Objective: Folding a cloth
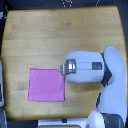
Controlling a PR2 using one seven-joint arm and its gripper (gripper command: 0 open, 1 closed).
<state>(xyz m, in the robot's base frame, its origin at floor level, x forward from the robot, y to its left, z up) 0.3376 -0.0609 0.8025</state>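
A: What lies toward the exterior view's left?
B: 1 small, thin, bright pink square fabric cloth (46, 84), flat on the pale wooden worktop (50, 35).
A: And further right?
B: The white arm's pincer (62, 68), at the cloth's upper right corner.
A: Fingers apart or together?
B: Too blurred; I cannot tell.

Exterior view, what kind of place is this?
Probably a lab test bench: a bare wooden tabletop, one pink cloth lying flat, and a white robot arm reaching over it.
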